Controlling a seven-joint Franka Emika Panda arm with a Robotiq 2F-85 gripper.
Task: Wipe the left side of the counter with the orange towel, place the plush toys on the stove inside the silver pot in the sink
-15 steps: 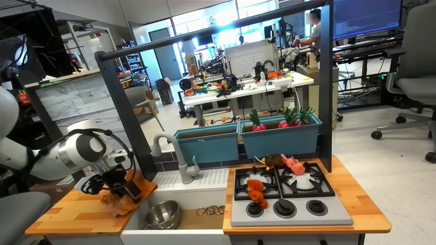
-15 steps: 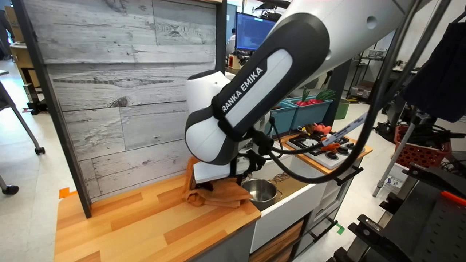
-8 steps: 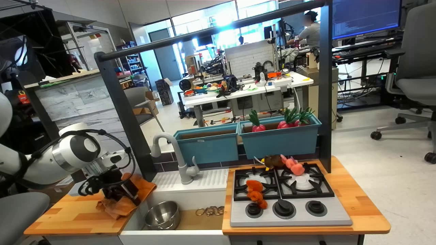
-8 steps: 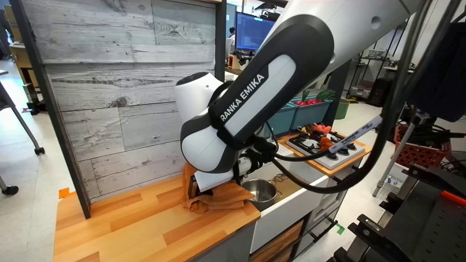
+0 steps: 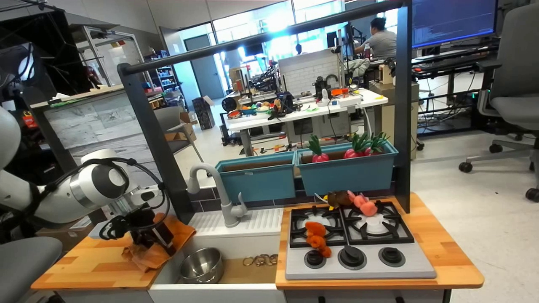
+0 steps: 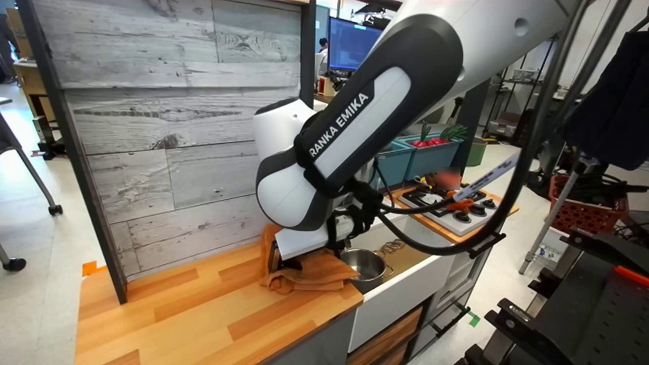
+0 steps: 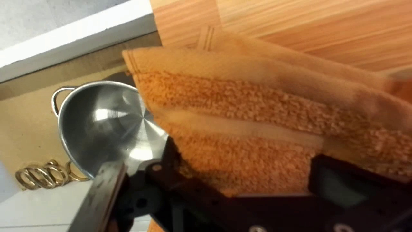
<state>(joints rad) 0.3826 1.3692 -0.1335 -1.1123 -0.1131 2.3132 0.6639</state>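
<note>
The orange towel [image 7: 225, 93] lies rumpled on the left counter [image 6: 203, 319], beside the sink [image 5: 242, 245]. My gripper [image 7: 244, 167] is down on the cloth, its jaws wide apart with towel showing between them; in both exterior views cloth partly hides the fingertips. Inside the basin rests the silver pot [image 5: 202, 266], upright and empty; a towel corner overlaps its edge in the wrist view. Across on the stove [image 5: 362, 267] sit the plush toys: an orange toy [image 5: 316, 239] at the left burner, a dark brown toy [image 5: 338, 199] and a pinkish-red toy [image 5: 363, 204] along the back.
A grey faucet [image 5: 223, 198] rises behind the basin. Metal rings [image 5: 260, 260] lie right of the pot. Blue-green planters [image 5: 347, 172] line the back under a dark frame [image 5: 153, 147]. A grey plank panel [image 6: 192, 126] borders the left counter.
The arm dips slightly left, then comes back right. The towel and gripper have shifted a little toward the sink. The pot and toys stay where they were.
</note>
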